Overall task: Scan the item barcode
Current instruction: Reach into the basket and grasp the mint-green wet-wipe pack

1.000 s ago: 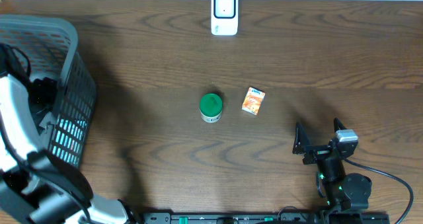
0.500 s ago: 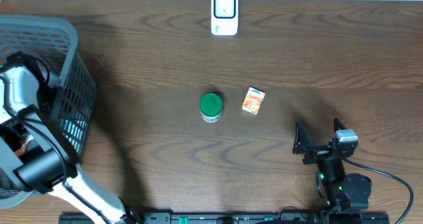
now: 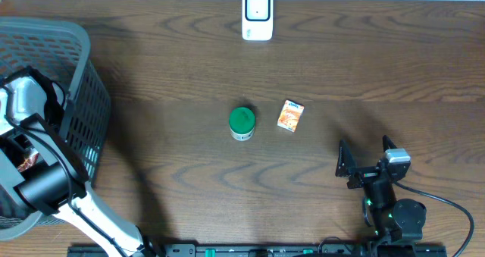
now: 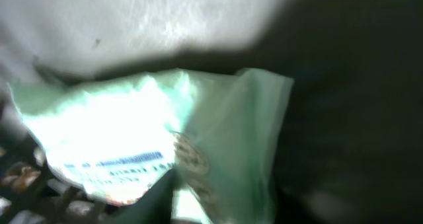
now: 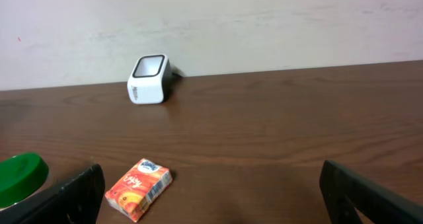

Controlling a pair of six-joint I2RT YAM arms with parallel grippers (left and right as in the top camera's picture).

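Packet [image 4: 132,138] in the basket [image 3: 83,90]: pinch an edge, not the print; left jaws' state unclear, right jaws released.

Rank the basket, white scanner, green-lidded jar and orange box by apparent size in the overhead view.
1. basket
2. white scanner
3. green-lidded jar and orange box: too alike to rank.

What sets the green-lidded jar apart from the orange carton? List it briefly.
The green-lidded jar is round; the orange carton is rectangular. The jar stands upright; the carton lies flat. Both rest on the wooden table, apart from each other.
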